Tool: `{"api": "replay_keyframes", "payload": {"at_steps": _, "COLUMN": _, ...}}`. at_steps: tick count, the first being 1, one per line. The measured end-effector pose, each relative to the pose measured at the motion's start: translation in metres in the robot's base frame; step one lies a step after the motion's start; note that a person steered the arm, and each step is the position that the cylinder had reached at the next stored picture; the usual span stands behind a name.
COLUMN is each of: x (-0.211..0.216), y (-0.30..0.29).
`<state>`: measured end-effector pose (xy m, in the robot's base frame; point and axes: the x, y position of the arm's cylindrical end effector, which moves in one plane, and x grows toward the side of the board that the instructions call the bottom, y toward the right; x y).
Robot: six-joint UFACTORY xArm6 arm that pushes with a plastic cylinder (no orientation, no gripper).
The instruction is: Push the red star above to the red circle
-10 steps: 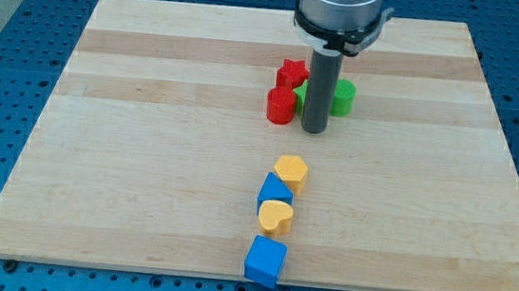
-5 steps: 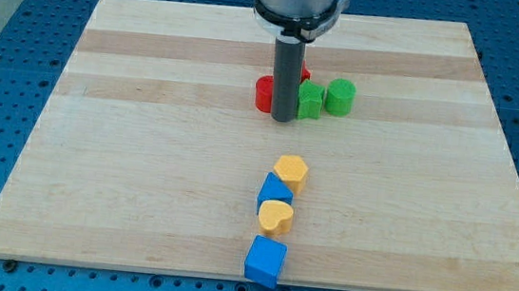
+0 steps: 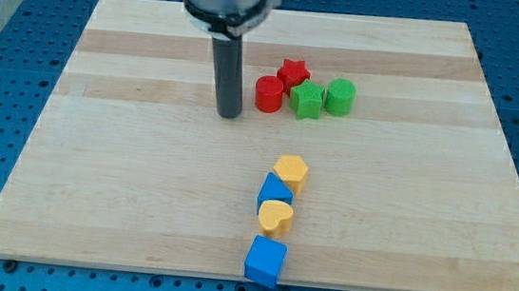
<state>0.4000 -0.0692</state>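
The red star (image 3: pixel 293 72) lies near the board's top centre, touching the upper right of the red circle (image 3: pixel 268 95). My tip (image 3: pixel 230 115) rests on the board just left of the red circle, a small gap apart. A green star (image 3: pixel 307 100) sits right of the red circle and below the red star. A green circle (image 3: pixel 340 96) sits right of the green star.
A column of blocks runs down the lower centre: a yellow hexagon (image 3: pixel 290 172), a blue block (image 3: pixel 275 193), a yellow heart (image 3: pixel 275 217) and a blue cube (image 3: pixel 265 260) near the wooden board's bottom edge (image 3: pixel 133 265).
My tip has moved left, from between the red and green blocks to the left of the red circle. The red circle has shifted slightly left and up.
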Motion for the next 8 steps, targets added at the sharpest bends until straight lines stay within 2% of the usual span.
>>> {"api": "replay_keyframes", "payload": {"at_steps": 2, "x": -0.088, "y": -0.009}}
{"api": "replay_keyframes", "payload": {"at_steps": 3, "x": -0.116, "y": 0.016}}
{"api": "replay_keyframes", "payload": {"at_steps": 6, "x": -0.129, "y": 0.142}}
{"api": "replay_keyframes", "payload": {"at_steps": 7, "x": -0.127, "y": 0.155}}
{"api": "replay_keyframes", "payload": {"at_steps": 8, "x": -0.106, "y": 0.154}}
